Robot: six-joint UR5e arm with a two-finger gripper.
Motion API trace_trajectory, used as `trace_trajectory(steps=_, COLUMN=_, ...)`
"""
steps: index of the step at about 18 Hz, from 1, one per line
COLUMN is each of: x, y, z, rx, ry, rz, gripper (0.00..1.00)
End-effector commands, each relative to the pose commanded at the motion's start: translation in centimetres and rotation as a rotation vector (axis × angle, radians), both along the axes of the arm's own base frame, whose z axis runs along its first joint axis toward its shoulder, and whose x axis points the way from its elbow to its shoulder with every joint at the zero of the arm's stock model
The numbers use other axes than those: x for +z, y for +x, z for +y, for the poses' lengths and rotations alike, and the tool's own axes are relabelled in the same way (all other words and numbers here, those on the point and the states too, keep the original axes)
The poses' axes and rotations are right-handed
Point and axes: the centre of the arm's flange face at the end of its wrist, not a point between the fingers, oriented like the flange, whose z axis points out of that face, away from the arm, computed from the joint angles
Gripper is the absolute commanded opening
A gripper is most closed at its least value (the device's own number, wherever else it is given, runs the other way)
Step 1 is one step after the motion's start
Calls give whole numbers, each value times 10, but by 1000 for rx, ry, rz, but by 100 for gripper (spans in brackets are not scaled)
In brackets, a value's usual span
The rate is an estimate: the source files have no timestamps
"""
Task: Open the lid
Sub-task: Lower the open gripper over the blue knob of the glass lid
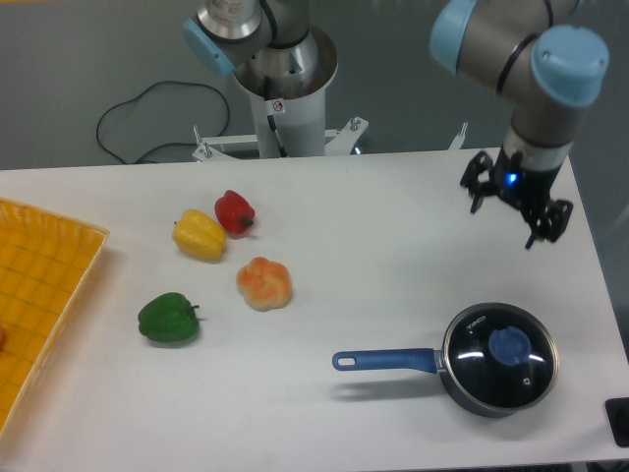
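Fingers (pixel 515 210) spread and empty, I am hovering well above the lid (pixel 499 355), needing to descend onto its knob (pixel 509 345).
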Motion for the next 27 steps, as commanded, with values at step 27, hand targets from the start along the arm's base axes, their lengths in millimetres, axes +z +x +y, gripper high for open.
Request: trace_trajectory(steps=27, x=-14, y=-61, z=61, rx=488, ry=-91, rz=-160, gripper=100)
